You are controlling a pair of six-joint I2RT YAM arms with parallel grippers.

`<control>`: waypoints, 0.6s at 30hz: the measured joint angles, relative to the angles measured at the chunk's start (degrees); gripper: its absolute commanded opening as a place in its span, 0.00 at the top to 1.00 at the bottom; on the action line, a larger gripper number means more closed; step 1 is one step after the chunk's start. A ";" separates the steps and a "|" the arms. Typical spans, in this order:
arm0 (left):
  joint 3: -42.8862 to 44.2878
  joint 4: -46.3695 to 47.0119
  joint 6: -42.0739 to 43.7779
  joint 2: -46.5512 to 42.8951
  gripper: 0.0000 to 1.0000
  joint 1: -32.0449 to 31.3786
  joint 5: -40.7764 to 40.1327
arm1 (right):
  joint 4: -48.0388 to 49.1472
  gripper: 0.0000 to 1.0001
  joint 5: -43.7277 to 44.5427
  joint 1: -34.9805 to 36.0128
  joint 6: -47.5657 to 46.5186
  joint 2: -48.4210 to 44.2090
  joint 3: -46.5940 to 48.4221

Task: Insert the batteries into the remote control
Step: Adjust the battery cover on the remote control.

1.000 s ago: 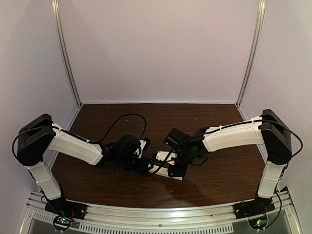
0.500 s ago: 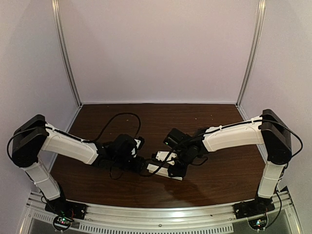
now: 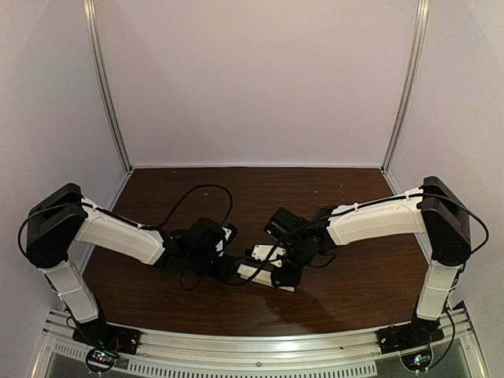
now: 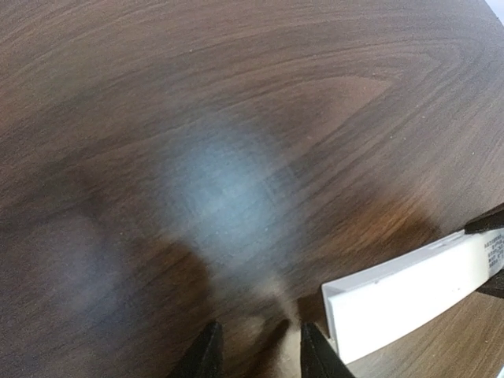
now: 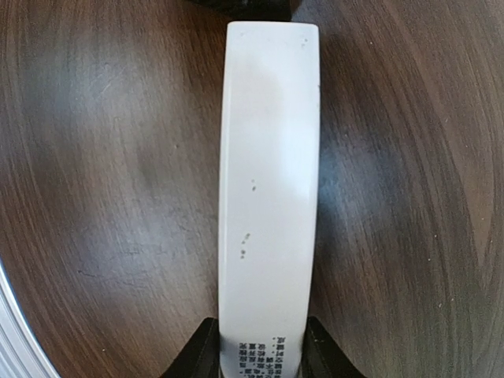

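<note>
The remote control (image 5: 269, 181) is a slim white bar lying on the dark wood table, with small printed text at its near end. My right gripper (image 5: 260, 356) is shut on that near end, one finger on each long side. In the top view the remote (image 3: 256, 273) lies between both grippers, with my right gripper (image 3: 278, 276) at its right end. My left gripper (image 4: 260, 354) is open and empty, low over the table just left of the remote's open hollow end (image 4: 409, 295); it also shows in the top view (image 3: 228, 266). The batteries are out of view.
The wood table (image 3: 346, 291) is walled by pale panels at the back and sides. A black cable (image 3: 197, 193) loops over the table behind my left arm. A metal rail (image 3: 252, 354) runs along the near edge.
My left arm drew back to the left and came back toward the remote, and its gripper has shifted slightly by the remote's left end. My right arm and the remote have not moved.
</note>
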 measured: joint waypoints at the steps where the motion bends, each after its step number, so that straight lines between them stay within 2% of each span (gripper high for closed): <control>1: 0.22 0.00 0.20 0.07 0.67 -0.09 0.02 | 0.00 0.63 0.00 0.00 0.00 0.02 0.00; 18: 1.84 -0.28 1.66 1.77 0.68 -1.60 0.83 | 0.00 0.65 0.00 0.00 -0.02 0.07 0.00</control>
